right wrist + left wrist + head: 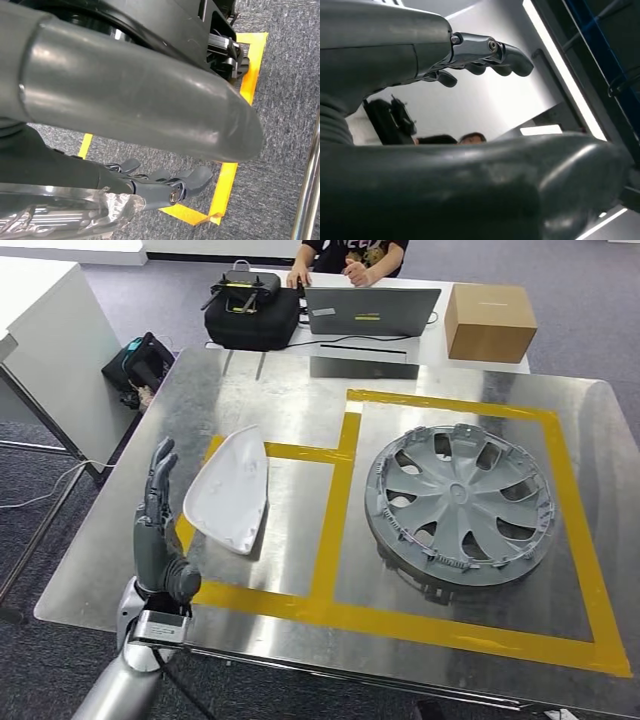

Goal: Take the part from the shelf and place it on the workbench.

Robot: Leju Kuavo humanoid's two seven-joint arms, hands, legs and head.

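Head view: left robot hand (157, 530) spread, empty, beside white part (229, 490).

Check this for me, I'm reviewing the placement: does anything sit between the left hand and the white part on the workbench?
Nothing visible does. The left hand stands open right beside the white part, which lies on the workbench.

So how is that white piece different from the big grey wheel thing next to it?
The white part is smooth, solid and roughly triangular; the grey wheel cover is round, with spokes and open slots. The white part is clearly smaller. It lies in the smaller yellow-taped box beside the robot's left hand, while the wheel cover fills much of the larger box. Both rest on the metal workbench, and no hand holds either.
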